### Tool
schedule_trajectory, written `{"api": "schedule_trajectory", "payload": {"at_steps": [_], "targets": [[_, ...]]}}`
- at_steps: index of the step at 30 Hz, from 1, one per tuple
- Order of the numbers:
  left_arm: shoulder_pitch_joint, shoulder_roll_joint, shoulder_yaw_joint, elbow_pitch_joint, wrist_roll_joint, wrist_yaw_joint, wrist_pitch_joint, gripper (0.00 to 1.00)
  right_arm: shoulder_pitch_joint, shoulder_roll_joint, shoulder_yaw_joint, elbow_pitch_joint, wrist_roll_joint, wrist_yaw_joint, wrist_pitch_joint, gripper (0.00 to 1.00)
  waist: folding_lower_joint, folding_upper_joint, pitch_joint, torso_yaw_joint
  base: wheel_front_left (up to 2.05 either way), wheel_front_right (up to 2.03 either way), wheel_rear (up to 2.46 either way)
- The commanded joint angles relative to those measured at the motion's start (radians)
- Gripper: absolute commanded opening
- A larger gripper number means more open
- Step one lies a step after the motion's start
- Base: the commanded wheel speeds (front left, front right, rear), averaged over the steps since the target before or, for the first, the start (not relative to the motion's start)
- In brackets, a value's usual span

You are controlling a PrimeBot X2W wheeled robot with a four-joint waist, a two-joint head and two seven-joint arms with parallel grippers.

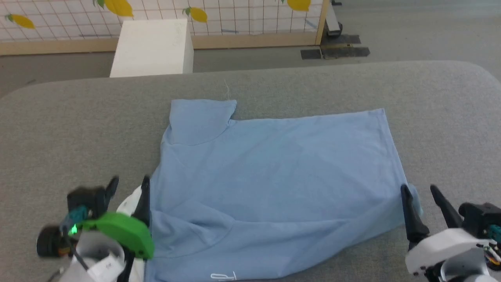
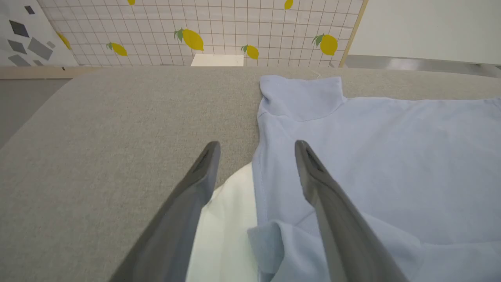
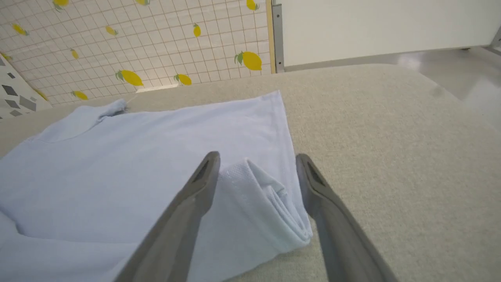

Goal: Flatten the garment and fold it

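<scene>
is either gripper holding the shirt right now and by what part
Nothing is held. The left gripper and right gripper are both open; the garment lies loose on the table, with each gripper's jaws raised above it.

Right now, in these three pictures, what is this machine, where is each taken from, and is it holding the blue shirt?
It is a robot with two arms, each ending in a gripper of two dark fingers. The wide picture comes from a camera on its head, looking down at a grey padded table. A light blue T-shirt lies spread there, its near edge rumpled. The other two come from wrist cameras, looking along the fingers. The left gripper sits at the shirt's left edge, the right gripper at its near right corner. Both are open, so nothing is held.
</scene>
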Motion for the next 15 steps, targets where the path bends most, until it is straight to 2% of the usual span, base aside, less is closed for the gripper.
{"api": "schedule_trajectory", "payload": {"at_steps": [1,6,15], "targets": [[-0.063,0.015,-0.011,0.014,0.025,-0.024,-0.009,1.00,-0.030,-0.011,0.014,-0.010,-0.010,-0.002,-0.029,1.00,0.0000,0.0000,0.043,-0.022,0.00,0.00,0.00],[-0.271,0.025,-0.020,0.081,0.063,-0.072,-0.025,1.00,-0.079,-0.017,0.048,-0.041,-0.018,-0.002,-0.086,1.00,0.0000,0.0000,0.134,-0.057,0.00,0.00,0.00],[-0.584,0.078,-0.013,0.254,0.074,-0.147,0.067,1.00,-0.135,-0.014,0.069,-0.053,-0.008,-0.002,-0.153,1.00,0.0000,0.0000,0.278,-0.145,0.00,0.00,0.00]]}}
